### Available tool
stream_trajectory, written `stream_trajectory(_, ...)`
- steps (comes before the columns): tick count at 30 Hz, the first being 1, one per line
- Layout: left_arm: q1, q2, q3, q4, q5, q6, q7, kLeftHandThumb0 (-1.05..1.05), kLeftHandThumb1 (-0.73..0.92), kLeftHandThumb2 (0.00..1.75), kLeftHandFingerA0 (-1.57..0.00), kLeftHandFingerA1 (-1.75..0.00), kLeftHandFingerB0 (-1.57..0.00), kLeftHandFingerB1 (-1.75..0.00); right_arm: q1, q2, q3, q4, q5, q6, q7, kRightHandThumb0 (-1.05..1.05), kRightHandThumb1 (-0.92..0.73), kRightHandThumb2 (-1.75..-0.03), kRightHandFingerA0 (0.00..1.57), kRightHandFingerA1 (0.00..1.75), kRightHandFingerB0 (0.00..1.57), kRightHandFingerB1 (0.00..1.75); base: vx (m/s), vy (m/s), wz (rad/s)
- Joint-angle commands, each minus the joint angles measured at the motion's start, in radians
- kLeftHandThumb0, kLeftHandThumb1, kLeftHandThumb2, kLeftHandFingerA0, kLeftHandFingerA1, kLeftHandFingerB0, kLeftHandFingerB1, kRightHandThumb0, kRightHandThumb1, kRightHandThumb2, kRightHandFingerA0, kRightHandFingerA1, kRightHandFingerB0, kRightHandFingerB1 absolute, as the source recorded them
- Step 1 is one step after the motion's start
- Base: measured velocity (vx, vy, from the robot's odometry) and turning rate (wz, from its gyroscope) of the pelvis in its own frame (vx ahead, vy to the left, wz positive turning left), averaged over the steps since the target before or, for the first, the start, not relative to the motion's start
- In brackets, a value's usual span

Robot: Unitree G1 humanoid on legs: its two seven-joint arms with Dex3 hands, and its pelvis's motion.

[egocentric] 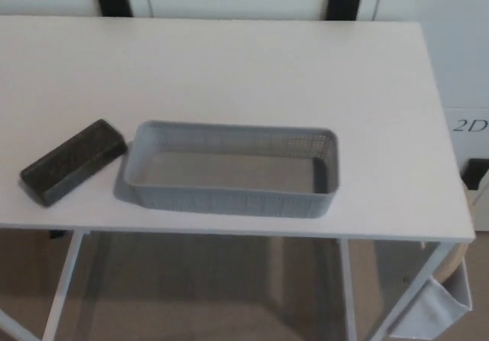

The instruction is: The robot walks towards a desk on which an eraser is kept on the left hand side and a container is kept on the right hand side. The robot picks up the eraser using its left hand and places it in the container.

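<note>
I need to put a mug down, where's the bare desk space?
The whole back half of the desk, behind the eraser and container, is bare, as is the strip right of the container. It is crowded only at front left, where the eraser nearly meets the container.
</note>
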Motion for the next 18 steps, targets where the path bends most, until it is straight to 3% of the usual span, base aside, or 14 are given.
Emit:
stream_trajectory(1,-0.042,0.019,0.022,0.069,-0.012,0.001,-0.005,-0.42,0.63,0.59,-0.38,-0.41,-0.31,-0.31,-0.002,-0.005,0.008,0.014,-0.01,-0.027,-0.001,-0.36,-0.33,-0.5,0.61,0.65,0.36,0.45,0.0,0.0,0.0)
stream_trajectory(18,-0.048,0.023,0.02,0.063,-0.009,-0.004,-0.013,-0.4,0.63,0.59,-0.4,-0.41,-0.32,-0.31,-0.01,-0.002,0.012,0.01,-0.003,-0.019,0.003,-0.34,-0.34,-0.5,0.72,0.7,0.39,0.45,0.04,0.126,-0.01)
